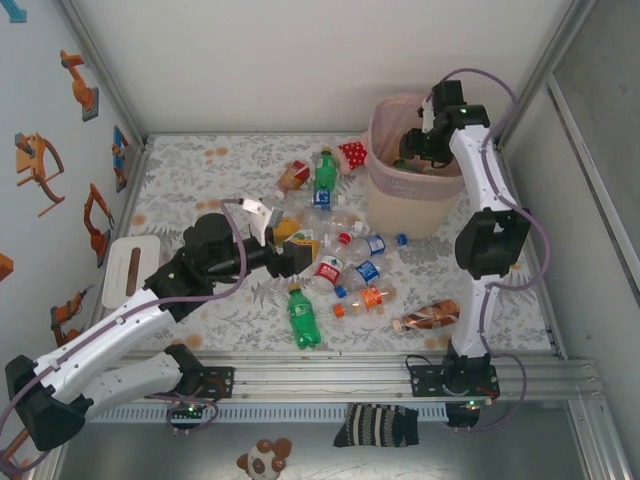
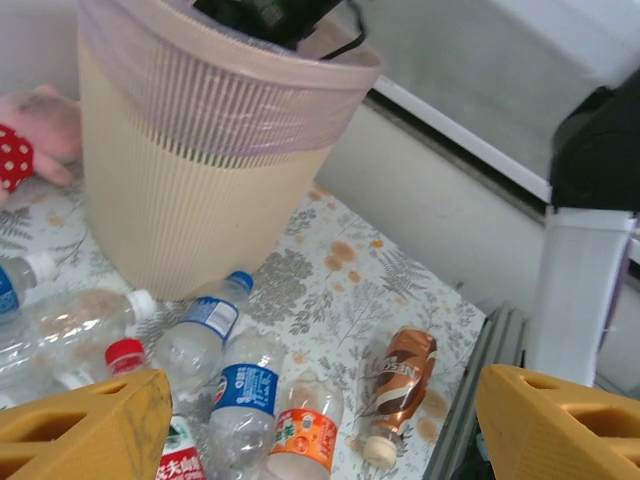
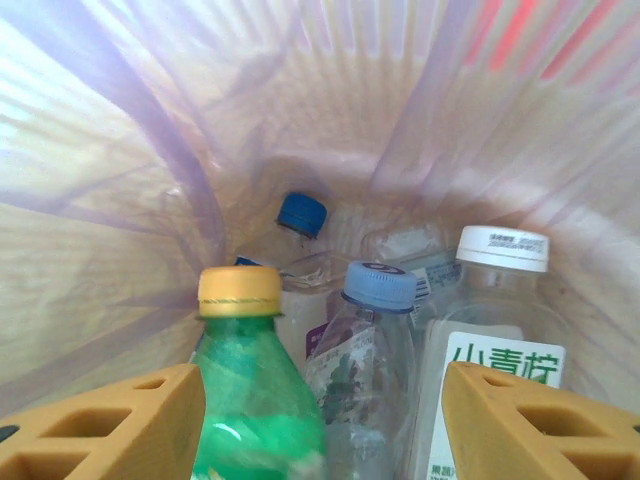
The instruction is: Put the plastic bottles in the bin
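While my right end effector [image 3: 320, 420] hangs open inside the bin [image 1: 405, 215], upper right, loose plastic bottles [image 1: 328, 270] lie flat mid-frame, just right of my open left end effector [image 2: 320, 425], the nearer arm.

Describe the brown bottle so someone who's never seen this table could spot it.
Start at the tall pink-rimmed bin at the far right of the table. Come straight toward the near edge: the brown bottle lies on its side, right of the main pile. It alone is brown; neighbours are clear, orange or green.
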You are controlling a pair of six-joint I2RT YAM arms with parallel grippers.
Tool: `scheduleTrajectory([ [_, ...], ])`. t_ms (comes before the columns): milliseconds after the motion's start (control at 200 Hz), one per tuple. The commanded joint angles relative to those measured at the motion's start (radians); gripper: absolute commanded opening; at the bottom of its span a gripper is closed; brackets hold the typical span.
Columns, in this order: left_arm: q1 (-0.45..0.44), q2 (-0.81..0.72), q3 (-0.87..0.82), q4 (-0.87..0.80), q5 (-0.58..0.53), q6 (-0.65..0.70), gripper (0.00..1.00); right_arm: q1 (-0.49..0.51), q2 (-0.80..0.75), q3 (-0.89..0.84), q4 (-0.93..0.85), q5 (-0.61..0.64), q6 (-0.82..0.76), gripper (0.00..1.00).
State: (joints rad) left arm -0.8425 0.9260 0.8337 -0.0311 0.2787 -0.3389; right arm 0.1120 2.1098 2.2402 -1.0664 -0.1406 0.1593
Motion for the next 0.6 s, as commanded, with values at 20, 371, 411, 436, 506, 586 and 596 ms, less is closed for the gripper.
scheduleTrajectory([
  [20, 0.001, -0.004, 0.004, -0.073, -0.067, -0.039, 0.79, -0.003, -0.103, 0.053, -0.03, 0.009, 0.001, 0.63],
  [371, 0.002, 0.006, -0.017, -0.317, -0.364, -0.315, 0.78, -0.002, -0.27, 0.029, -0.037, 0.005, 0.01, 0.63],
  [411, 0.001, 0.003, -0.023, -0.346, -0.405, -0.368, 0.78, -0.002, -0.295, 0.014, -0.032, 0.004, 0.012, 0.63],
  [436, 0.002, 0.001, -0.027, -0.363, -0.425, -0.397, 0.78, -0.002, -0.309, 0.002, -0.027, 0.003, 0.013, 0.63],
  [506, 0.0, 0.003, -0.033, -0.428, -0.473, -0.478, 0.78, -0.002, -0.356, -0.037, -0.012, 0.003, 0.016, 0.63],
  [586, 0.0, 0.019, -0.026, -0.516, -0.509, -0.569, 0.79, -0.002, -0.407, -0.084, 0.006, 0.002, 0.025, 0.63],
  [596, 0.0, 0.023, -0.025, -0.527, -0.509, -0.576, 0.79, -0.002, -0.414, -0.091, 0.009, 0.001, 0.026, 0.63],
])
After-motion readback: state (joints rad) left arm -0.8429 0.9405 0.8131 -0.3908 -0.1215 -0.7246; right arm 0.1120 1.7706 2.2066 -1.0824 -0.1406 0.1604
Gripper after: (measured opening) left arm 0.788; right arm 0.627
